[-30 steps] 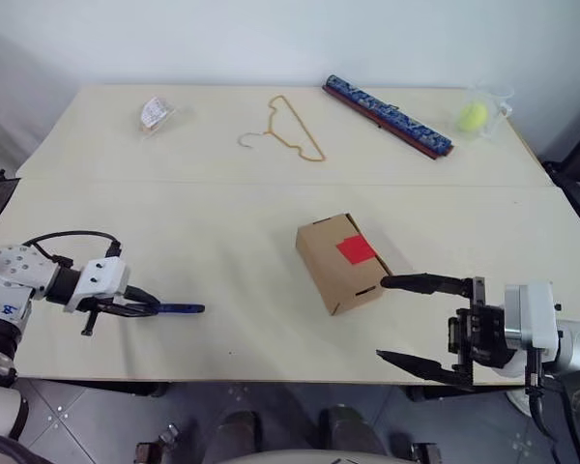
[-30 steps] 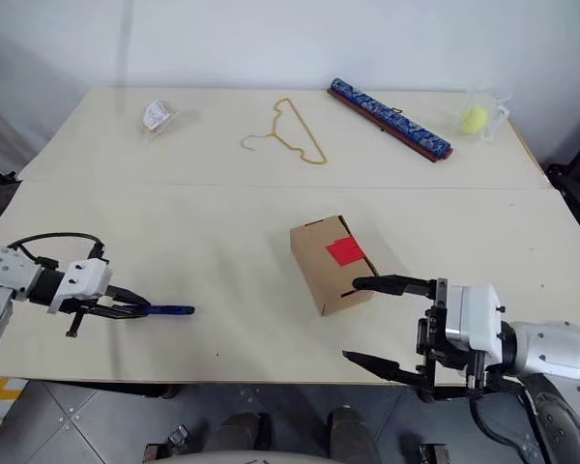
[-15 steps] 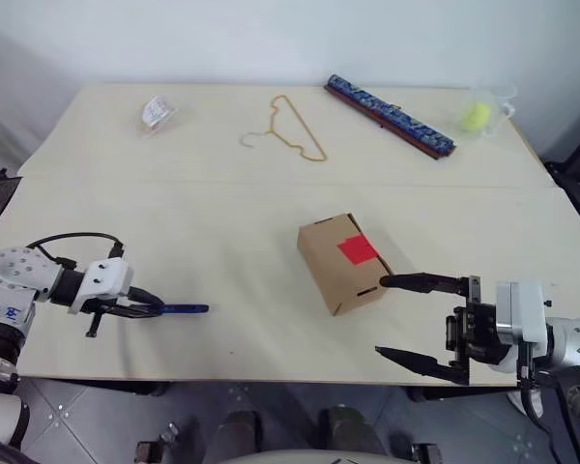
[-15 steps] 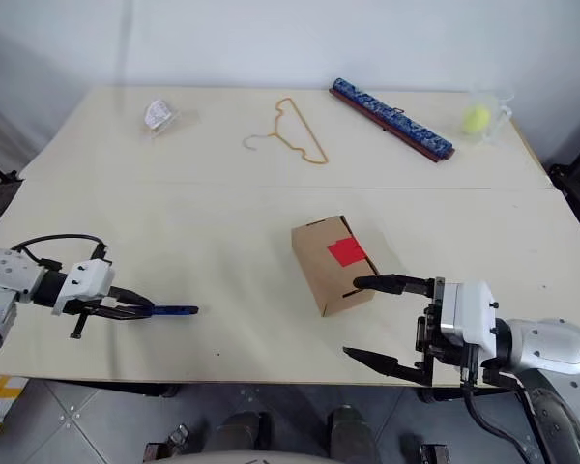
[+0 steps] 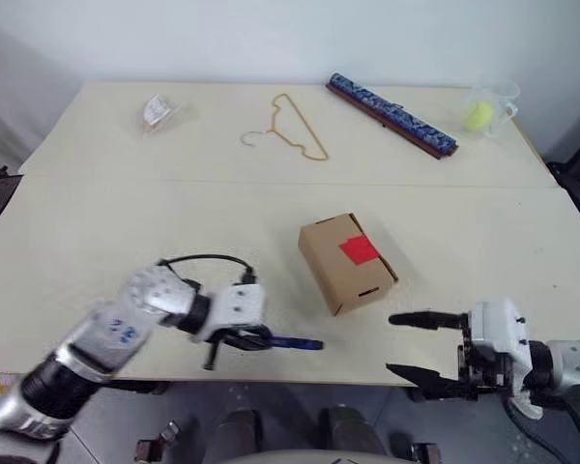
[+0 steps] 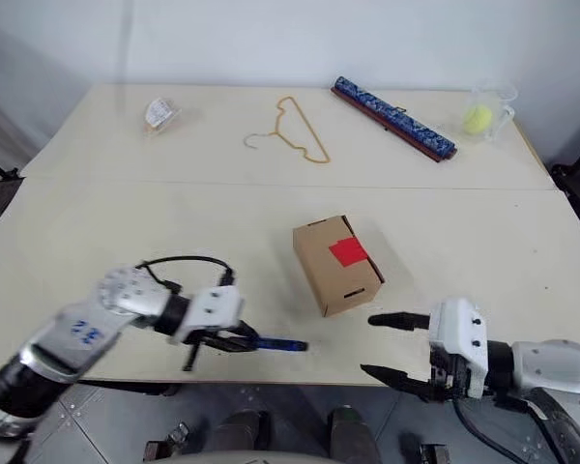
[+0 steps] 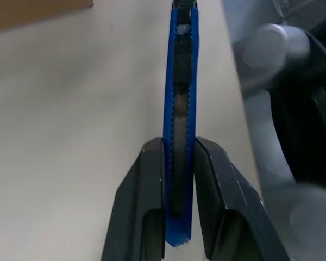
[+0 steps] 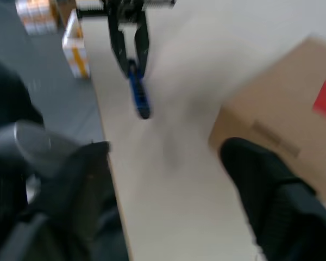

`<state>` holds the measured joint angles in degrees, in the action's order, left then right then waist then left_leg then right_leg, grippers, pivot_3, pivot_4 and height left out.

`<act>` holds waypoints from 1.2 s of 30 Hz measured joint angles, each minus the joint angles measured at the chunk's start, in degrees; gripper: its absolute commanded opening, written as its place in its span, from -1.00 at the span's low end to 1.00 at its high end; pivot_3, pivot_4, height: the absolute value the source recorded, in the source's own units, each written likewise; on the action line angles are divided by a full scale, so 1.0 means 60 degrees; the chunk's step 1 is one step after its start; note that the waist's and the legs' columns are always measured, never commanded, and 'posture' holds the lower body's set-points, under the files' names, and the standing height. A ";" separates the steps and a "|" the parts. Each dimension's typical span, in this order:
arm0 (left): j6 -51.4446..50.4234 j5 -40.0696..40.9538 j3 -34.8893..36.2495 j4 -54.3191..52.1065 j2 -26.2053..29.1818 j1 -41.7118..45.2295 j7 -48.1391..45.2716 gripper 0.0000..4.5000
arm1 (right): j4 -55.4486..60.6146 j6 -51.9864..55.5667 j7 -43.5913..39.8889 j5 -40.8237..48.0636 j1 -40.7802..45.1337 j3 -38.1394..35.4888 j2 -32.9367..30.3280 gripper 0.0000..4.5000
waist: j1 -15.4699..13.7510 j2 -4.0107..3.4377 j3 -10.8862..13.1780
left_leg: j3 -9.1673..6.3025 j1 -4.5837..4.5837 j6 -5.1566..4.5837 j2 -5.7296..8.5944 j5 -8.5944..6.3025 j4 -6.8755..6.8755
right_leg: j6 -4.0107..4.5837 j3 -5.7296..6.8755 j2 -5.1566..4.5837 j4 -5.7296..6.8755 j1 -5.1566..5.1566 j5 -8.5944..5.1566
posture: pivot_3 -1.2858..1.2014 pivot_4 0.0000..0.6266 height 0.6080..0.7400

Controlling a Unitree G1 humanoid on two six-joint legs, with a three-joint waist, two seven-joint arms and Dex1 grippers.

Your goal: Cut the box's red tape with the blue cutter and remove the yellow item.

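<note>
Blue cutter (image 5: 292, 342) clamped between the fingers of the left gripper (image 5: 254, 339), at the near table (image 5: 97, 242) edge, left of centre; handle end pinched, free end projecting toward the right. Long axis roughly parallel to the near edge, level over the tabletop; contact with the surface not determinable. Slider and ridged track visible along the body in the left wrist view; blade extension not determinable.

Right gripper (image 5: 418, 344) at the near edge on the right, fingers parted at a moderate width, nothing between them, pointing left toward the cutter tip.

Cardboard box (image 5: 348, 263) farther in, between the two grippers and beyond both, set at an angle to the table edge, flaps down. Red tape (image 5: 358, 250) square on the top face, toward its far right part. Slot cut-out on the near side face.

Key relation: box and tape lying ahead of and to the right of the cutter tip, apart from it; cutter axis aimed past the near corner, not at the tape. Right gripper judged nearer the box than the left. Yellow item presumed inside; unconfirmed.

Far edge: gold hanger (image 5: 288, 128), patterned blue bar (image 5: 391, 115), clear cup (image 5: 487, 107) with yellow-green ball, small wrapped packet (image 5: 157, 112).

Brands, labels, legible writing: none readable
</note>
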<state>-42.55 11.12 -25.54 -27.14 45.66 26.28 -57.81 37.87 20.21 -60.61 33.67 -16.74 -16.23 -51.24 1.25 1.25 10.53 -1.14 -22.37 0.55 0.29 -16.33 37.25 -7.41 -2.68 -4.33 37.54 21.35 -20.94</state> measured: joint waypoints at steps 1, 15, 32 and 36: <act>-0.0546 -0.0140 -0.0167 -0.0029 -0.0397 0.0176 0.0366 -0.82 | 0.0000 0.0029 0.0108 -0.0187 0.0106 0.0213 0.0000 -0.08 | 0.0000 0.0002 0.0002 | 0.0002 0.0000 -0.0001 0.0001 0.0000 0.0008 | 0.0000 -0.0004 0.0005 0.0003 0.0000 0.0000 | 0.03 -0.52 1.00; -0.3033 -0.0708 -0.2270 -0.0555 -0.1317 0.2028 0.1173 -0.82 | -0.0378 0.0923 0.1497 -0.2464 0.2545 0.3609 0.0513 -0.99 | -0.0168 0.0010 0.0006 | 0.0007 0.0007 0.0001 0.0007 0.0006 0.0014 | 0.0000 -0.0019 0.0002 0.0001 -0.0002 0.0000 | 0.03 -0.52 1.00; -0.2727 -0.1080 -0.2964 -0.0203 -0.1570 0.2633 0.1082 -0.82 | -0.0954 0.1218 0.1738 -0.3415 0.3115 0.4616 0.0684 -0.99 | -0.0425 0.0010 0.0005 | 0.0004 0.0027 -0.0008 0.0016 0.0003 0.0022 | -0.0003 -0.0005 -0.0002 -0.0053 -0.0061 0.0001 | 0.03 -0.52 1.00; -0.2696 -0.1147 -0.2993 -0.0051 -0.1641 0.2666 0.1043 -0.82 | -0.1162 0.0910 0.1670 -0.3744 0.3357 0.4958 0.0853 -0.99 | -0.0400 0.0010 0.0005 | 0.0001 0.0071 -0.0020 0.0015 0.0006 0.0017 | -0.0002 -0.0001 -0.0005 -0.0112 -0.0136 0.0002 | 0.03 -0.52 1.00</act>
<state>-58.73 4.24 -43.50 -27.45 35.81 42.28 -51.55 30.90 25.67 -50.59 11.21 3.40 13.52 -46.12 -1.15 1.31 10.56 -1.14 -21.94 0.43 0.38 -16.30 37.35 -7.42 -2.69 -4.36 36.87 20.53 -20.94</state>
